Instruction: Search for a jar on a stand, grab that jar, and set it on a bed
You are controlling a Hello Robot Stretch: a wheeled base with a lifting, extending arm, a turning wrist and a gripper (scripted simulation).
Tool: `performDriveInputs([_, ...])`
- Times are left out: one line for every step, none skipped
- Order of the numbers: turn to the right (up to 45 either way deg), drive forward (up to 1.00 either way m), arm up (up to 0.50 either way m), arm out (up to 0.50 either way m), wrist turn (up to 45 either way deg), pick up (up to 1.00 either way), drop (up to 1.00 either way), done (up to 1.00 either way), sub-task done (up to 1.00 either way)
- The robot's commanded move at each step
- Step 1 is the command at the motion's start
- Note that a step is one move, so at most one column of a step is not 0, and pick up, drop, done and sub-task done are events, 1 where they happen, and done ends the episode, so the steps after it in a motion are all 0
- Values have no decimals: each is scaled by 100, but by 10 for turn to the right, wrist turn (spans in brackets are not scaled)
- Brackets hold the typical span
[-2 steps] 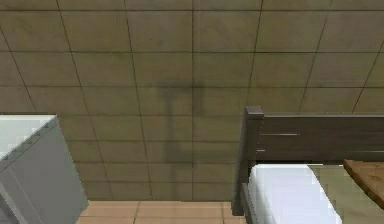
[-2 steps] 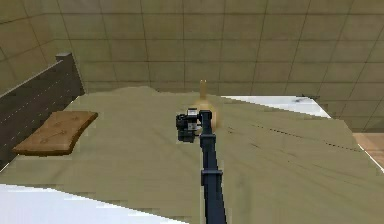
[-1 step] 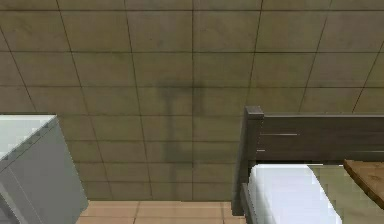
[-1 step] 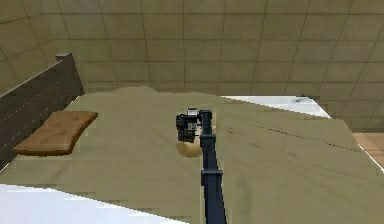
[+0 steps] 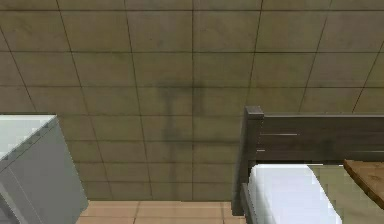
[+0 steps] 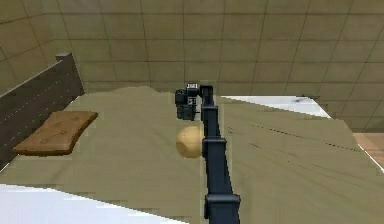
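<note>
One tan rounded thing (image 6: 190, 141), perhaps the jar, shows against the bed (image 6: 290, 150), just left of our arm (image 6: 217, 170) and near the tool (image 6: 187, 100). We cannot tell whether the tool holds anything. Drawing the arm back could nudge it and send it rolling across the soft bedding.

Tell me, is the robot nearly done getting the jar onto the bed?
Nearly, it seems. Done: the arm reaches out over the bed. In hand: a tan round thing, maybe the jar, is near the fingers; I cannot tell if it is held or resting on the bed. Left: making sure it lies on the bed.
</note>
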Motion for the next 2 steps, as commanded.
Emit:
performDriveInputs([0, 0, 0, -8, 0, 0, 0, 0, 0])
performDriveInputs([0, 0, 0, 0, 0, 0, 0, 100, 0])
